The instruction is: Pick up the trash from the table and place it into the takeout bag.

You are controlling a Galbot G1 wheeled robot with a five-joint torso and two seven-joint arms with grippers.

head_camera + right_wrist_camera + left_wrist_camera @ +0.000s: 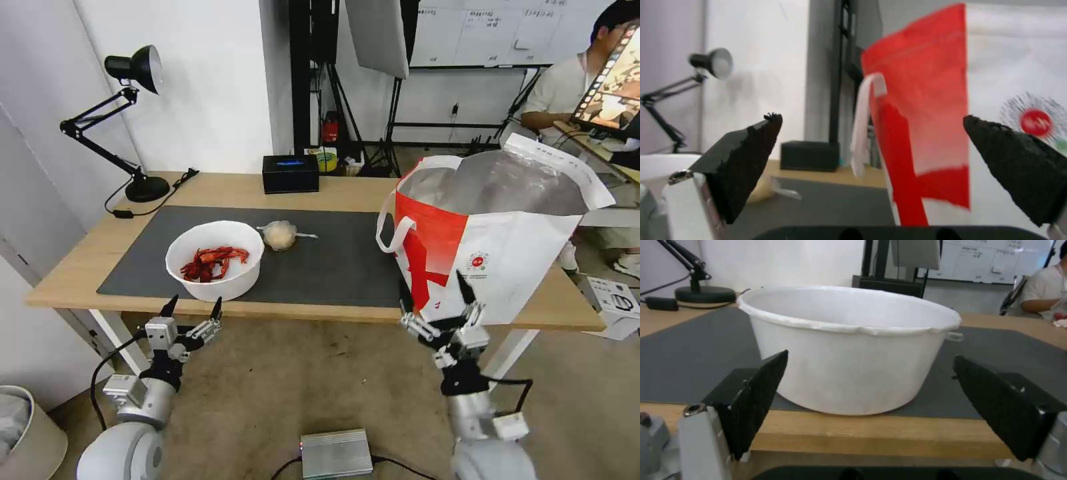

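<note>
The bowl (215,260) of shells sat at the mat's 7 o'clock, squarely before the left gripper (192,312), spread empty like the right gripper (437,294); judged light, thin-walled, best pinched at the rim.

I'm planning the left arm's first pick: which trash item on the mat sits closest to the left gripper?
The white bowl of crayfish shells, at the mat's near edge directly ahead of the open left gripper. The small knotted clear bag lies farther back, toward the takeout bag.

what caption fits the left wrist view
Open left gripper faces the white bowl at the table's front edge.
</note>
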